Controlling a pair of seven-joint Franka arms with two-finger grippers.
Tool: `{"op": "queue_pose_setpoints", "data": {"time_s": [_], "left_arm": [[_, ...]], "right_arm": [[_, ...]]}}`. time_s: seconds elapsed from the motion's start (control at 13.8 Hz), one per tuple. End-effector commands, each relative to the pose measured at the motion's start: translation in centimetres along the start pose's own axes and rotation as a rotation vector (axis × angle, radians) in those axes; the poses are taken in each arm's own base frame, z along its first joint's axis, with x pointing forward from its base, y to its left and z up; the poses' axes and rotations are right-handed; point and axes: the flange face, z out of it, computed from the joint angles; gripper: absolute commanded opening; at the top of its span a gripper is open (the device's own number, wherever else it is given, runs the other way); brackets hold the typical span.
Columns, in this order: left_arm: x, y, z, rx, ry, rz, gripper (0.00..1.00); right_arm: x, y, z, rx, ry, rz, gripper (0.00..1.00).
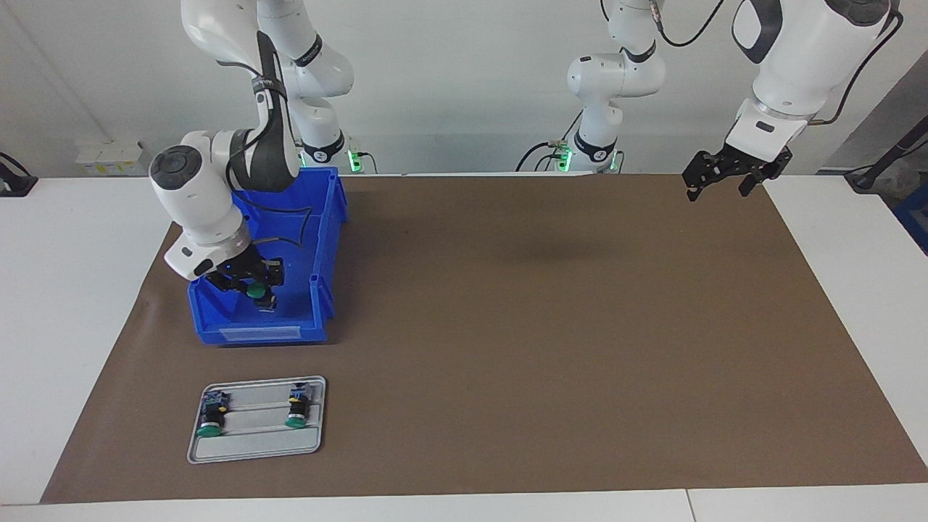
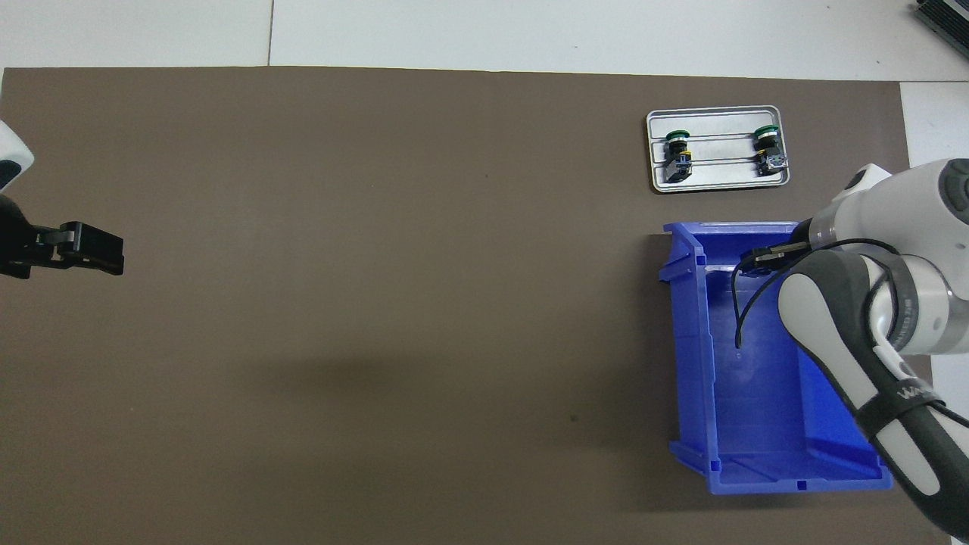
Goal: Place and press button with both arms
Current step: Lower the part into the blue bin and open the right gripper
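Over bin: button in right claw

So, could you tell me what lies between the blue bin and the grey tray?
Only bare brown mat lies between the blue bin and the grey tray, clearest in the facing view.

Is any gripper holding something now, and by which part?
The right gripper holds a button near its green cap, over the blue bin. The left gripper holds nothing.

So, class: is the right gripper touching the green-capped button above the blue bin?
Touching. The facing view shows the right gripper shut on the button, its green cap between the fingertips, held over the blue bin.
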Motion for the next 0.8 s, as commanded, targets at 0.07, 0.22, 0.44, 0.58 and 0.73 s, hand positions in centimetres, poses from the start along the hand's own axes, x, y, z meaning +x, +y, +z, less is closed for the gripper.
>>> {"op": "queue_pose_setpoints", "data": {"time_s": [0.07,0.22,0.44,0.58,0.73], "left_arm": [[-0.9,-0.3,0.0,-0.009,0.006,-0.009,1.0],[-0.9,-0.3,0.0,-0.009,0.006,-0.009,1.0],[-0.9,-0.3,0.0,-0.009,0.006,-0.009,1.0],[-0.9,-0.3,0.0,-0.009,0.006,-0.009,1.0],[-1.0,-0.3,-0.1,-0.009,0.008,-0.009,1.0]], "right_arm": [[-1.6,-0.6,2.6,0.025,0.02,-0.013,0.0],[-1.7,-1.0,3.0,0.026,0.016,-0.018,0.0],[-1.9,-1.2,3.4,0.029,0.032,-0.012,0.0],[-1.7,-1.2,3.4,0.029,0.035,-0.009,0.62],[-1.5,-1.2,3.1,0.037,0.042,0.005,0.8]]}}
